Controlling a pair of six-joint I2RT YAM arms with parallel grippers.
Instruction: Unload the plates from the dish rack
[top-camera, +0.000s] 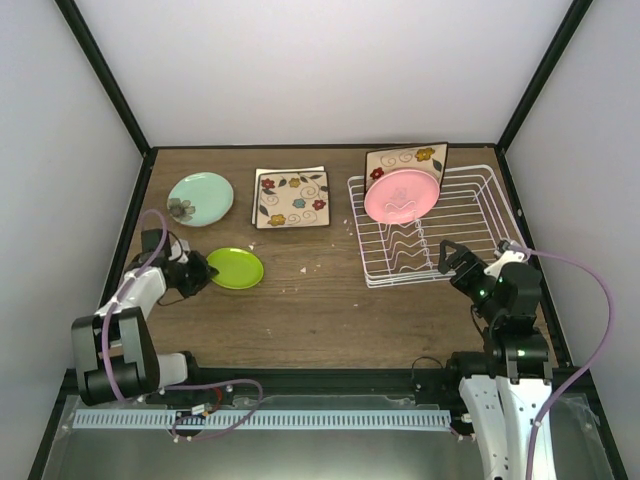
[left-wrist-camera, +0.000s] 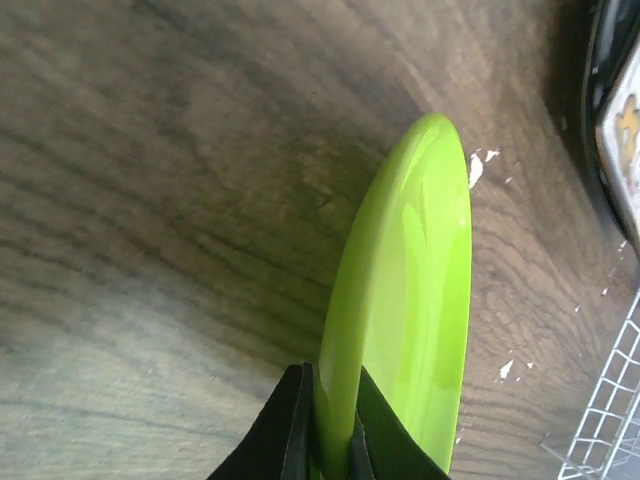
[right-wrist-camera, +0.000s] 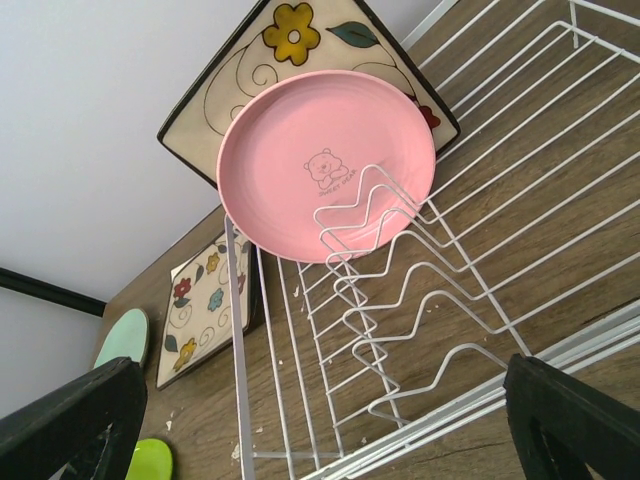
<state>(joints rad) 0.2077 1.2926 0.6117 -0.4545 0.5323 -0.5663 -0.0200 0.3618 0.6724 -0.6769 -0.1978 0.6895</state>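
The white wire dish rack (top-camera: 470, 215) stands at the right. In it a round pink plate (top-camera: 402, 195) stands upright, with a square cream flowered plate (top-camera: 405, 158) leaning behind it; both show in the right wrist view, the pink plate (right-wrist-camera: 320, 160) and the flowered one (right-wrist-camera: 300, 45). My right gripper (top-camera: 452, 258) is open and empty at the rack's near edge (right-wrist-camera: 240, 330). My left gripper (top-camera: 197, 272) is shut on the rim of a small lime-green plate (top-camera: 236, 268), low at the table; its fingers (left-wrist-camera: 290, 420) pinch the plate's (left-wrist-camera: 410, 300) edge.
A round mint-green plate (top-camera: 200, 197) and a square cream flowered plate (top-camera: 291, 198), lying on another plate, are on the wooden table (top-camera: 320, 290) at the back left. Grey walls and black frame posts enclose the table. Small white crumbs lie near the rack.
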